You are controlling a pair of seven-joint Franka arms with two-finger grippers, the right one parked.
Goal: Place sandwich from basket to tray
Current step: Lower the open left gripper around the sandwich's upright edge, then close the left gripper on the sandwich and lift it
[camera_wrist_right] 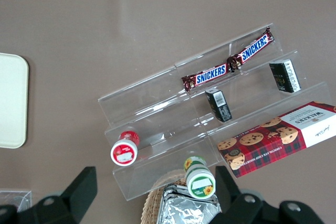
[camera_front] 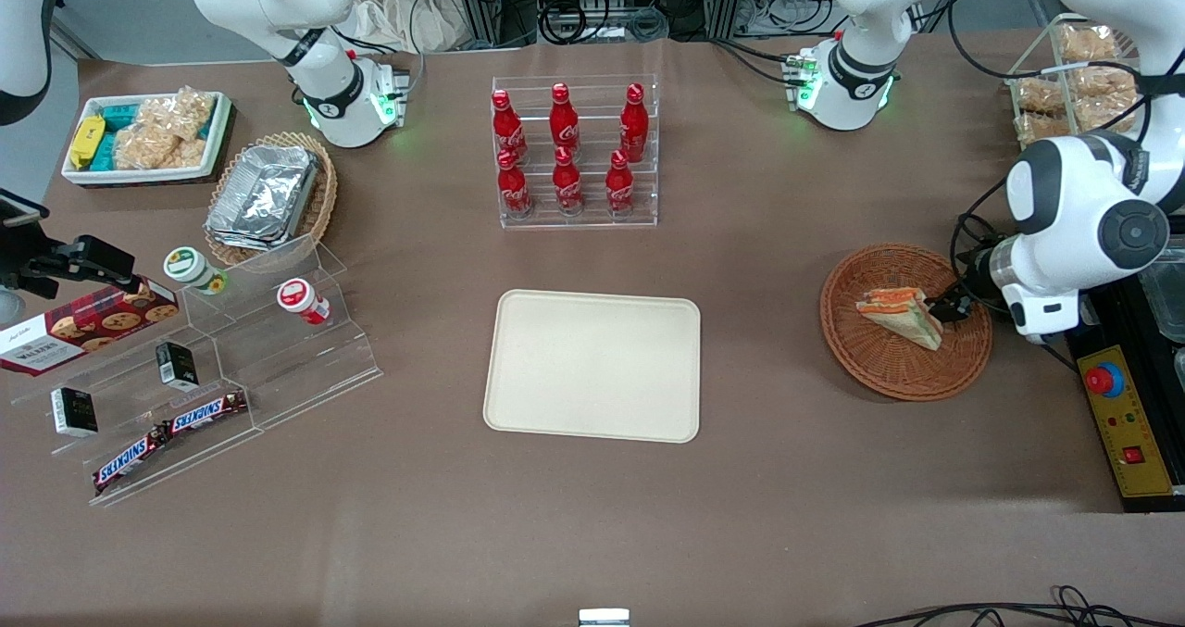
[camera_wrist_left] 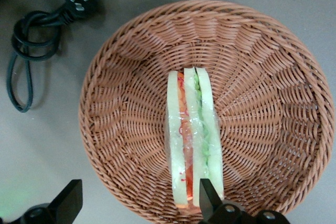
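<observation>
- The sandwich (camera_front: 903,316) lies in the basket (camera_front: 870,368) at right of centre in the front view, toward the working arm's end of the table; the tray (camera_front: 592,365) sits bare at centre frame, well apart from the basket.
- The gripper (camera_front: 951,307) hangs well above the basket, right at the wedge's end nearest the working arm.
- In the wrist view the gripper (camera_wrist_left: 137,200) stands wide open and holds nothing: one finger (camera_wrist_left: 69,199) shows over the table beside the basket, the other (camera_wrist_left: 209,198) just at the sandwich's (camera_wrist_left: 193,140) edge.
- The key relation: the wedge rests on its side, layers showing, its long axis running straight away from the wrist camera, so the jaws' opening line crosses that axis.
- The sandwich lies close against one finger rather than centred in the gap; the grasp likely wants a small sideways shift before closing, else that finger may land on the bread.
- Once gripped, the carry runs toward the parked arm's end, to the tray.
</observation>
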